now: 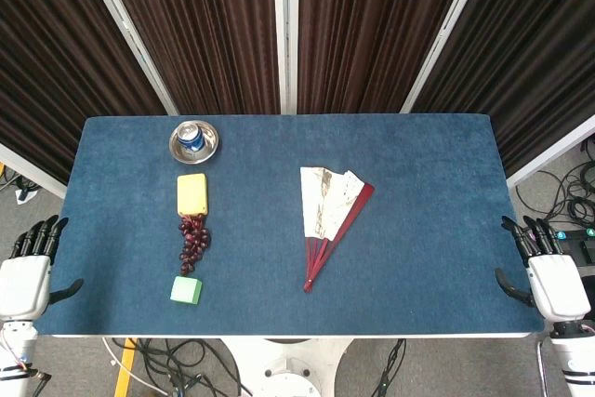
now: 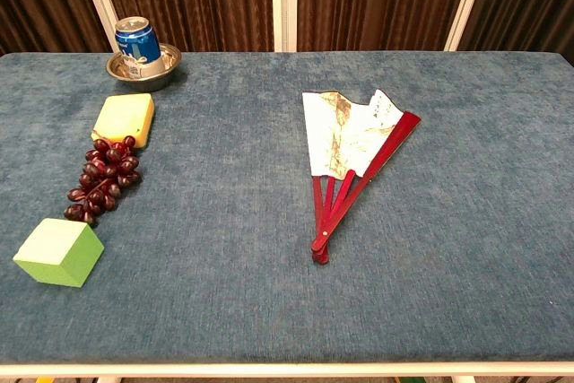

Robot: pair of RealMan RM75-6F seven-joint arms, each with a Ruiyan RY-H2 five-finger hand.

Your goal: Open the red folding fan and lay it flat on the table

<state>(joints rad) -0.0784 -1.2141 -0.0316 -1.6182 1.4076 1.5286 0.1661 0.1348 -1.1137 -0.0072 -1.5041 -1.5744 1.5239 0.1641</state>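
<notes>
While both arms stay at the two short ends of the table, the red folding fan with cream paper leaf point(image 1: 332, 220) lies alone a little right of the middle of the blue felt-covered table point(image 1: 428, 230), flat on the cloth and only partly opened. Its red ribs come together at the pivot, which is the end nearest to the robot, and from there the long axis runs away toward the dark curtain, leaning slightly to the right in the chest view; the paper part spreads out at the far end like a narrow wedge. The left hand point(image 1: 28, 271) is beside the left edge of the table, well apart from the fan, with dark fingers apart and holding nothing. The right hand point(image 1: 544, 267) is beside the right edge, also with fingers spread and with nothing in it. On the left half of the table a row of things goes from far to near: a blue drink can point(image 2: 136, 39) standing in a small round metal bowl point(image 2: 143, 69), a yellow rectangular block point(image 2: 124, 119), a bunch of dark red grapes point(image 2: 103, 177) touching that block, and a light green cube point(image 2: 59, 252) nearest to the robot.
</notes>
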